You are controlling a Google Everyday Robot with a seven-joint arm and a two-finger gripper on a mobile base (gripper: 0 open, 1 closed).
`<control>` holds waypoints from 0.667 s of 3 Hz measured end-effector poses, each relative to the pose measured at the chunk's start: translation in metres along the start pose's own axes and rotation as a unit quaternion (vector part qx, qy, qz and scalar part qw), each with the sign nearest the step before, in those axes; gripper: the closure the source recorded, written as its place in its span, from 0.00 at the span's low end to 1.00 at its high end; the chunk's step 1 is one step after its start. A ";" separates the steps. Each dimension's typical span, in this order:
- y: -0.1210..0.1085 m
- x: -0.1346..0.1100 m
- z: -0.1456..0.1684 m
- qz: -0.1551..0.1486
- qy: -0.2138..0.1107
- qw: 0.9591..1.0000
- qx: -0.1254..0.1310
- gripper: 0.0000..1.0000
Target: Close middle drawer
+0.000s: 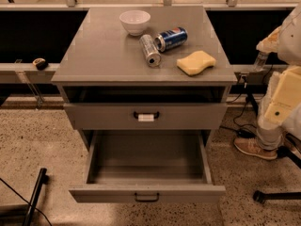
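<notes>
middle drawer (146,168) pulled open | tool (261,59) right of cabinet (108,55)

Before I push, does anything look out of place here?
Silver can and blue can lie on their sides on the cabinet top; middle drawer stands far out. The gripper is off to its right.

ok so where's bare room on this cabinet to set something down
The left half of the cabinet top, left of the bowl and silver can, is bare. The open middle drawer holds nothing. Crowded: centre to right, where bowl, silver can, blue can and sponge cluster. The hand hangs off the cabinet's right side.
</notes>
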State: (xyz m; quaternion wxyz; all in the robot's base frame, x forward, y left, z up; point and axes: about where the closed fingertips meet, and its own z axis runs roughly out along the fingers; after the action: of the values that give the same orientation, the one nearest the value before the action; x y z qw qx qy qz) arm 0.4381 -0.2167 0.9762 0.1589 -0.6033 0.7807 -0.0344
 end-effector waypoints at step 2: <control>0.004 -0.010 0.029 -0.005 -0.021 1.000 -0.007 0.00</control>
State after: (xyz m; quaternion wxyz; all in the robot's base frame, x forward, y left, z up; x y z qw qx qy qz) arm 0.4448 -0.2019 0.9502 0.1709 -0.6087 0.7746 -0.0164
